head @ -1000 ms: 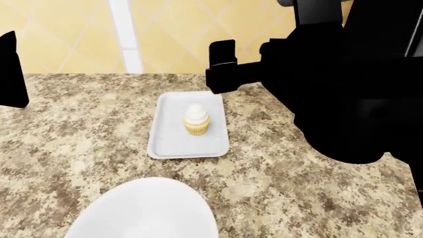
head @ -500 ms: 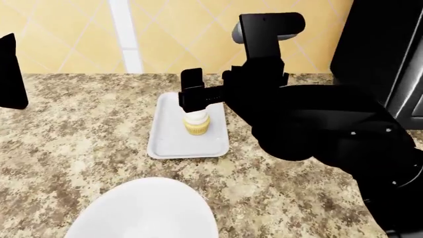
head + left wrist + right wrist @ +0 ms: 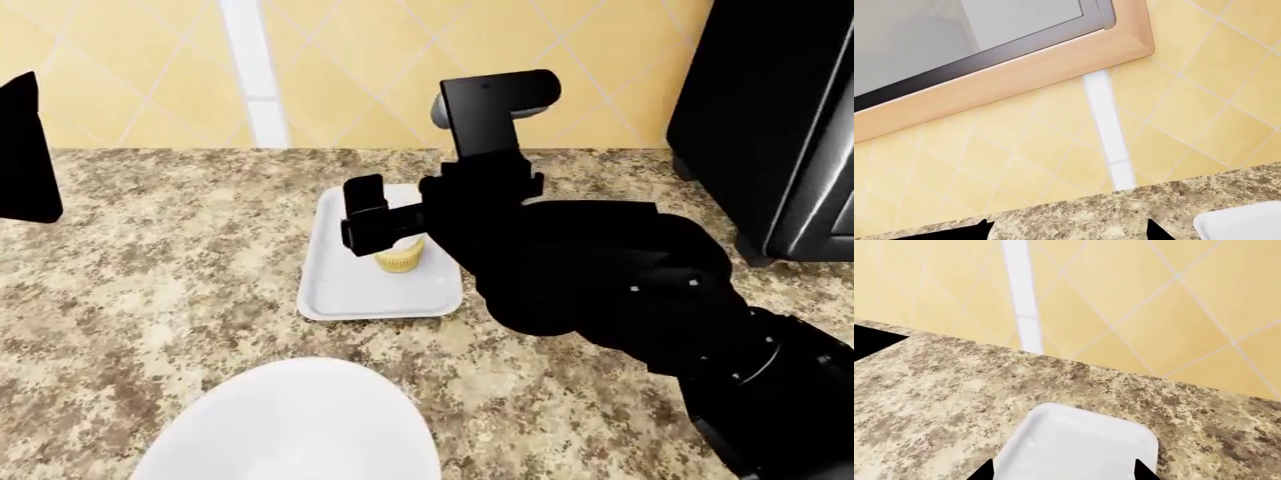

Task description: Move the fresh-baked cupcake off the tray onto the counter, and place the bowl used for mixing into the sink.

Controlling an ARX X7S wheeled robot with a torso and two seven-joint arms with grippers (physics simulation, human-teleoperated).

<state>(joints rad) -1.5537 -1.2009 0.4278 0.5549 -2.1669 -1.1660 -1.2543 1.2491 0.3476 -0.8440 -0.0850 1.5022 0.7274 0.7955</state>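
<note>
Cupcake on tray, right gripper over it

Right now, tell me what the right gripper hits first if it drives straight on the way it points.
Probably the cupcake: the right gripper sits right at its top over the tray. Depth is unclear, so it may pass over it.

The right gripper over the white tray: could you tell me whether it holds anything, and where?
Cannot be told: the right gripper covers the pale-yellow cupcake's cream top, hiding any contact.
</note>
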